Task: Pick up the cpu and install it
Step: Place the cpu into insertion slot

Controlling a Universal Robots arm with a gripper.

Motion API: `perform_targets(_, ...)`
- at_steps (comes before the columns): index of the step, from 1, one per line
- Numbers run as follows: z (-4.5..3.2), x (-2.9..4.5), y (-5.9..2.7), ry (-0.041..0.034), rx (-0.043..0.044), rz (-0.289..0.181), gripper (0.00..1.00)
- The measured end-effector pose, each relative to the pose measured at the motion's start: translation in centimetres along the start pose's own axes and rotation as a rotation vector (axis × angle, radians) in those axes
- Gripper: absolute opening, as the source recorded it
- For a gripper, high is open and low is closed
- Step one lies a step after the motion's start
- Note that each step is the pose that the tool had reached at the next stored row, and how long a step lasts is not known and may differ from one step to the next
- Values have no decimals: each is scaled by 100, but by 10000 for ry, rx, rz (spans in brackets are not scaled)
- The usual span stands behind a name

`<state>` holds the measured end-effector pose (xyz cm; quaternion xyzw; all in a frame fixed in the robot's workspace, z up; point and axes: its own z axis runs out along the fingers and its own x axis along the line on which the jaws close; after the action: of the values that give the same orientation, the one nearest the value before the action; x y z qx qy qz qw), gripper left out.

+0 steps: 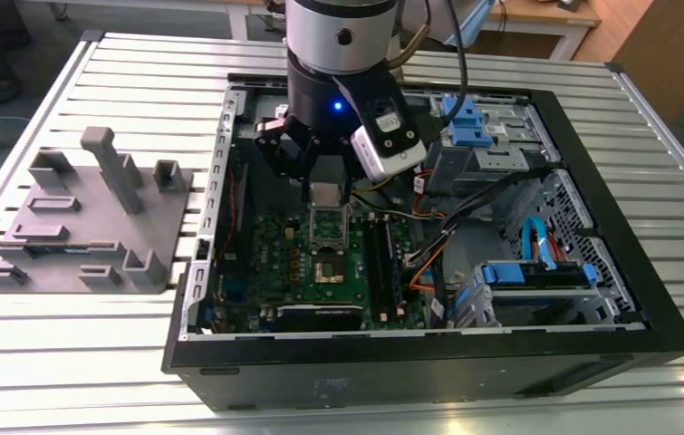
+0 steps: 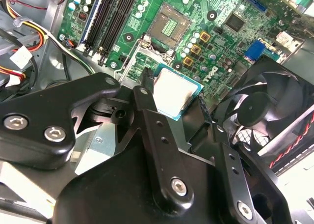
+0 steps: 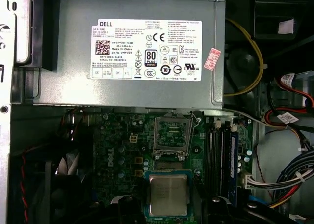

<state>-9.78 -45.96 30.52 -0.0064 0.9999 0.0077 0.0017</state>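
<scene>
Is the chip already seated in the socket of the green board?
No, in the first wrist view the chip sits in the claw, beside the open, empty socket.

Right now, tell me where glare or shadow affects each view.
Second wrist view: the cpu glares near white. First wrist view: the cpu is evenly lit. Exterior view: the computer case interior lies in shade; a blue light glows on the arm.
</scene>
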Motion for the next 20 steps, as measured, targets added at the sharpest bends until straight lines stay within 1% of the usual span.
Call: perform_targets(20, 46, 0, 0, -4, -7, 0, 47)
